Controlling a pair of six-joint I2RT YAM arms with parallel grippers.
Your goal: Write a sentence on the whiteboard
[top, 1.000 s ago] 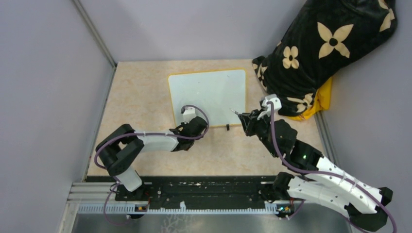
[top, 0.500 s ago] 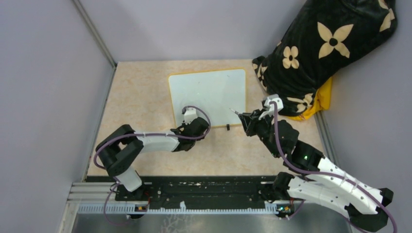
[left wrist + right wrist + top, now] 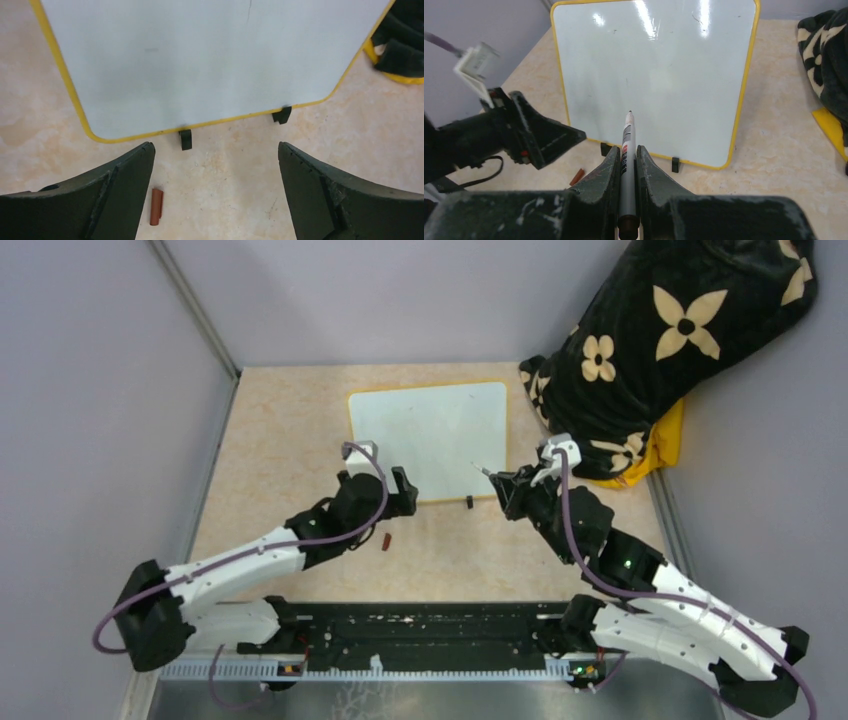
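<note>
Top external view: the whiteboard [image 3: 430, 435] sits at the middle of the desk [image 3: 290, 430], toward the far side, with its near edge facing both arms. Glossy white face, rounded corners, thin yellow frame.

Left wrist view: two small black feet [image 3: 185, 139] show under the board's near edge. The face reads almost plain, with one short dark stroke [image 3: 249, 10] near the top of the frame and a faint smudge. The board's far edge is cut off here.

Your left claw [image 3: 215, 147] is spread wide and holds nothing, hovering just off the near edge. A small reddish-brown cap [image 3: 156, 206] lies on the desk just beside its left finger.

Your right claw [image 3: 626, 150] is pinching a pale-barrelled marker [image 3: 627, 135], dark tip aimed at the board's lower middle. You cannot tell from any view whether the tip touches the surface.

Hard to read:
- Glare streaks wash out the far part of the face in the right wrist view.
- From above, the left claw covers the board's near-left corner and one foot.
- A black floral cloth bundle [image 3: 660, 350] fills the far right corner, with something yellow [image 3: 668, 435] poking out from beneath it, mostly hidden.
</note>
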